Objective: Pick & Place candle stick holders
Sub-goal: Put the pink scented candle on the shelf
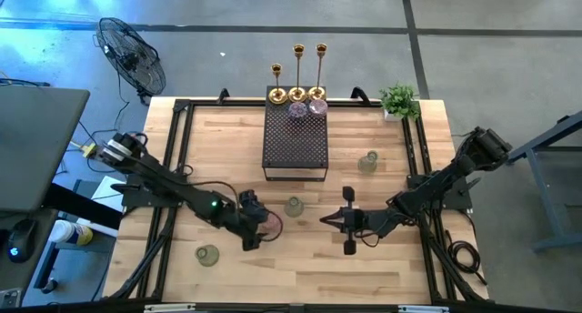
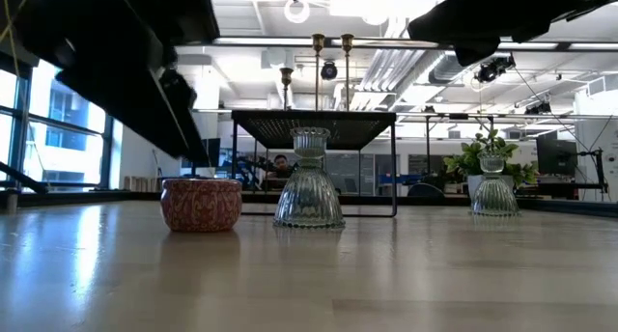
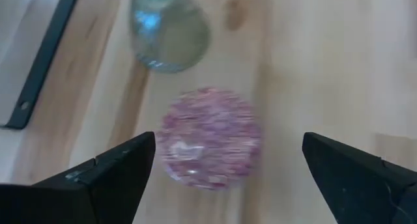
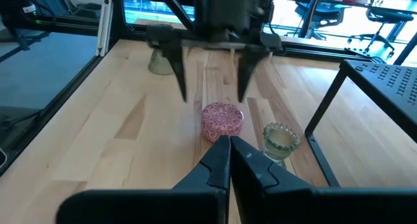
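The left tool [image 4: 210, 87] hangs released above the pink cup [image 3: 210, 137]; I'd lower it straight, centred, before pinching, while the right tool [image 1: 333, 220] waits clenched nearby.

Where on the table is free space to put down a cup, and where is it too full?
Bare wood lies left of the black mesh stand, and along the near edge between the green cup and the right gripper. It is crowded mid-table: the left gripper is open over the pink cup, beside another green cup. The stand's far end carries gold candlesticks.
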`<state>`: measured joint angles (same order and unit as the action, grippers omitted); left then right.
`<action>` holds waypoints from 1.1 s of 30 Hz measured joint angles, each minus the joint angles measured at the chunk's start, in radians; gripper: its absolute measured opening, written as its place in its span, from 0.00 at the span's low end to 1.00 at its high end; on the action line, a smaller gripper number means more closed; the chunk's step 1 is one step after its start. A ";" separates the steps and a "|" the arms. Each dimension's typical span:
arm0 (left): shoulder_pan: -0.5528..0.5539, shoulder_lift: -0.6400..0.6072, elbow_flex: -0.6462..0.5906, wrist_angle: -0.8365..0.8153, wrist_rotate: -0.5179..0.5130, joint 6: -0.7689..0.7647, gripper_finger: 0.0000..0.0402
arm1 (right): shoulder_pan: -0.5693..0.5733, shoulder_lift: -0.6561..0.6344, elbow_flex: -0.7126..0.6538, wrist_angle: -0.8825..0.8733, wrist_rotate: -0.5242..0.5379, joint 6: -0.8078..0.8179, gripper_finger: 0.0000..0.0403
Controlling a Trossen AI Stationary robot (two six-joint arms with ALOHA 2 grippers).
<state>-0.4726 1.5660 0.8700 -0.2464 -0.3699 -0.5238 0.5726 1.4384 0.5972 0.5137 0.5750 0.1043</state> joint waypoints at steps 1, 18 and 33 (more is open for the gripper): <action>0.012 0.007 0.000 -0.004 0.000 -0.004 0.95 | 0.001 0.000 0.000 0.000 -0.003 0.000 0.00; 0.086 0.055 -0.001 0.038 0.092 0.019 0.99 | 0.004 0.001 0.000 0.000 -0.009 0.000 0.00; 0.086 0.129 -0.001 0.075 0.058 0.026 0.94 | 0.006 0.001 0.000 0.000 -0.007 0.000 0.00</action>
<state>-0.3862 1.6947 0.8688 -0.1718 -0.3122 -0.4979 0.5789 1.4395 0.5972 0.5137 0.5677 0.1040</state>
